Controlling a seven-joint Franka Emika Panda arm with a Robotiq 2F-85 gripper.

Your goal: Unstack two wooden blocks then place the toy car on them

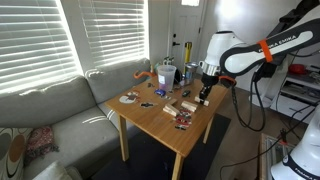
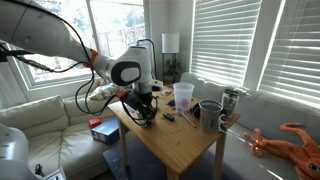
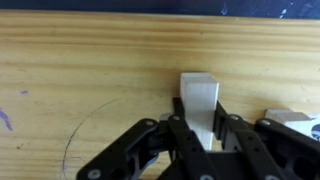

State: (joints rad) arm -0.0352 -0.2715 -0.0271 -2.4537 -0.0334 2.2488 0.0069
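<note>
Pincer [image 3: 203,130]: opening around a wooden block [image 3: 198,92], one finger at each side face, with the block flat between them. The wrist view does not show whether the block's base rests on the desk [image 3: 80,70] or hangs just above it.

Second block [image 3: 291,117]: at 3 o'clock of the first one, apart from it, lying on the wood and cut off by the frame edge.

A faint curved line marks the desk at 8 o'clock of the first block. Toward 12 o'clock there is only bare wood up to the far edge.

In an exterior view the pincer [image 1: 205,93] hangs low over one end of the desk [image 1: 165,128], with small clutter scattered across the rest.

Toy car: absent from the wrist view. In the exterior views it is too small to single out among the dark bits.

Progress (judgement): the blocks lie apart, not stacked, so the unstacking looks done or nearly so. Left to do: finish releasing the first block, fetch the car and seat it across both.
</note>
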